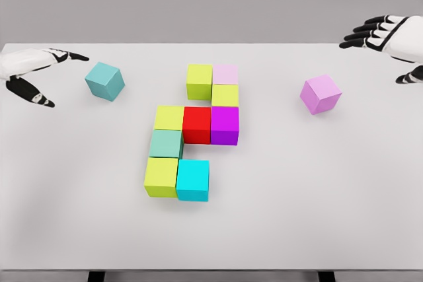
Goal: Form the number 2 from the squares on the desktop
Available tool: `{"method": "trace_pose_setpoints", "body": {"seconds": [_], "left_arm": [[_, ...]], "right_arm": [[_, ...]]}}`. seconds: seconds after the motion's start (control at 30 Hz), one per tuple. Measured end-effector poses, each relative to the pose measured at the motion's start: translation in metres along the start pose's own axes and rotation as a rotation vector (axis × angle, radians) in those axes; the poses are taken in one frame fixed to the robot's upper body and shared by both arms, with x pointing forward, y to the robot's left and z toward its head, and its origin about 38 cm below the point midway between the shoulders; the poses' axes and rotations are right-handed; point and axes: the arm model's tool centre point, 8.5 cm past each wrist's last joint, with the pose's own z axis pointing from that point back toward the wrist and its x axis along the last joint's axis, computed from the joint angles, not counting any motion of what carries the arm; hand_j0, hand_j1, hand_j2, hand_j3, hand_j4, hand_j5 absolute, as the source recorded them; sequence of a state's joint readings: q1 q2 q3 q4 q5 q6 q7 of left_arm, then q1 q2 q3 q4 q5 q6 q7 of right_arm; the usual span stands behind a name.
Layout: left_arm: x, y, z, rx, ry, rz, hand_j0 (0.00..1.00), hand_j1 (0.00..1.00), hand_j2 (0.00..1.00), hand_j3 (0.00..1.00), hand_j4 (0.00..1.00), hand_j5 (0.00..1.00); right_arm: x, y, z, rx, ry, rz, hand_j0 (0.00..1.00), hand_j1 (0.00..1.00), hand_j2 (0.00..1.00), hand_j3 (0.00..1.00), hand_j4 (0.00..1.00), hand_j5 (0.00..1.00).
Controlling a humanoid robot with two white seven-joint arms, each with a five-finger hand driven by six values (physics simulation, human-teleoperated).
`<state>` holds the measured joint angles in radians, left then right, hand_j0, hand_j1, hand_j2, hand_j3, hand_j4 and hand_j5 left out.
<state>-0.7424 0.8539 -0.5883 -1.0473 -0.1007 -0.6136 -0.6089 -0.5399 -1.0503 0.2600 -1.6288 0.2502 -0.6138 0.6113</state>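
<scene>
Coloured cubes form a joined shape mid-table: a lime cube (199, 81) and a pale pink cube (225, 74) on top, a yellow-green cube (225, 95) under the pink, then a row of yellow-green (169, 117), red (197, 125) and magenta (225, 125). Below sit a sea-green cube (165, 143), a lime cube (161, 176) and a cyan cube (193, 179). A loose teal cube (105, 80) lies at the left, a loose violet cube (320, 94) at the right. My left hand (39, 74) hovers open left of the teal cube. My right hand (390, 37) hangs open beyond the violet cube.
The white table (277, 216) spans the view, with its far edge just behind the hands and its front edge near the bottom of the picture. A grey wall lies behind it.
</scene>
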Motion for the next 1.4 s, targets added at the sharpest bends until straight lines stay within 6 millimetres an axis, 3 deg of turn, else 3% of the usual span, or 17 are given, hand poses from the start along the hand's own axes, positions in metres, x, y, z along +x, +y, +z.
{"method": "trace_pose_setpoints", "body": {"seconds": [0.13, 0.37, 0.6, 0.73, 0.83, 0.97, 1.4], "left_arm": [[0.008, 0.021, -0.008, 0.025, -0.017, -0.028, 1.00, 1.00, 1.00, 1.00, 1.00, 1.00], [0.013, 0.009, -0.055, -0.032, -0.023, -0.019, 1.00, 1.00, 1.00, 1.00, 1.00, 1.00], [0.025, 0.000, -0.083, -0.081, -0.033, -0.063, 1.00, 1.00, 1.00, 1.00, 1.00, 1.00], [0.029, 0.000, -0.089, -0.084, -0.039, -0.069, 1.00, 1.00, 1.00, 1.00, 1.00, 1.00], [0.026, 0.000, -0.089, -0.084, -0.029, -0.063, 1.00, 1.00, 1.00, 1.00, 1.00, 1.00], [0.022, 0.000, -0.092, -0.086, -0.013, -0.056, 1.00, 1.00, 1.00, 1.00, 1.00, 1.00], [0.021, -0.008, -0.111, -0.148, 0.046, -0.124, 0.95, 0.95, 0.95, 0.95, 0.95, 0.95]], "right_arm": [[0.001, -0.005, -0.004, -0.003, -0.012, 0.006, 1.00, 1.00, 1.00, 1.00, 1.00, 1.00], [0.018, 0.029, -0.030, 0.088, -0.101, -0.051, 1.00, 1.00, 1.00, 1.00, 1.00, 1.00], [0.012, 0.029, -0.046, 0.082, -0.029, -0.134, 1.00, 1.00, 1.00, 1.00, 1.00, 1.00], [-0.003, 0.021, -0.061, 0.065, 0.032, -0.182, 1.00, 1.00, 1.00, 1.00, 1.00, 1.00], [-0.005, 0.042, -0.074, 0.107, 0.037, -0.229, 1.00, 1.00, 1.00, 1.00, 1.00, 1.00], [-0.006, 0.054, -0.087, 0.136, 0.035, -0.257, 1.00, 1.00, 1.00, 1.00, 1.00, 1.00], [-0.006, 0.068, -0.122, 0.182, 0.018, -0.289, 1.00, 1.00, 1.00, 1.00, 1.00, 1.00]]}}
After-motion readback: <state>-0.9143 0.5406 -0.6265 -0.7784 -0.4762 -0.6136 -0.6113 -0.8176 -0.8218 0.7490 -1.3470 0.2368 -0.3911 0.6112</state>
